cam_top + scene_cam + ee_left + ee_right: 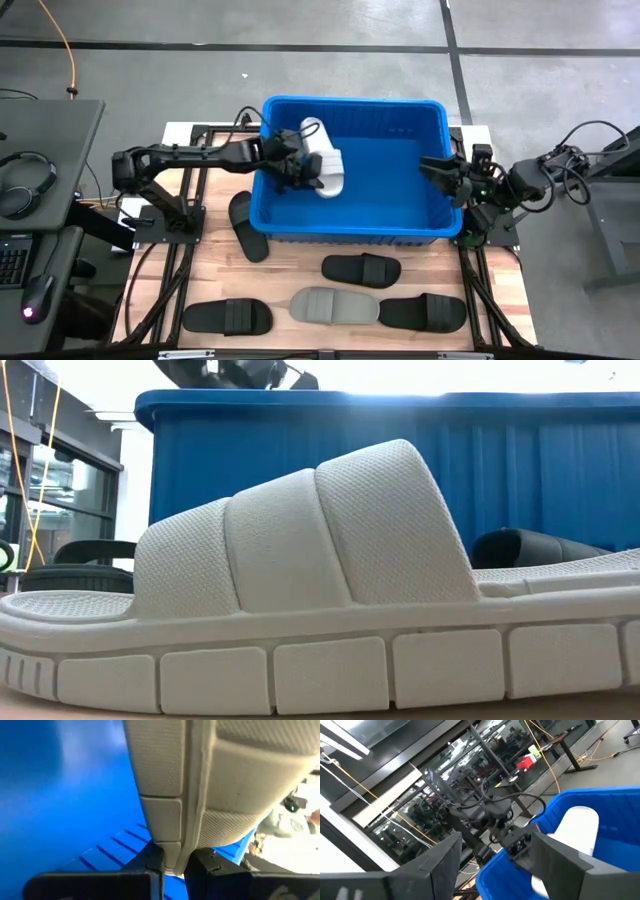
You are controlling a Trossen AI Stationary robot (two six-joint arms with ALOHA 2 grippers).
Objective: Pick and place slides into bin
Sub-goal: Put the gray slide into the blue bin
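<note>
Over the bin's [352, 235] nine o'clock side, the left gripper [303, 168] is clamping a white slide [322, 160], holding it above the floor for release; right gripper [441, 170], fingers apart, is waiting at three o'clock.

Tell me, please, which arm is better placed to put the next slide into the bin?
The left. Its gripper is shut on the white slide, already held over the blue bin, so it need only release. The right gripper is open at the bin's right rim, holding nothing.
</note>
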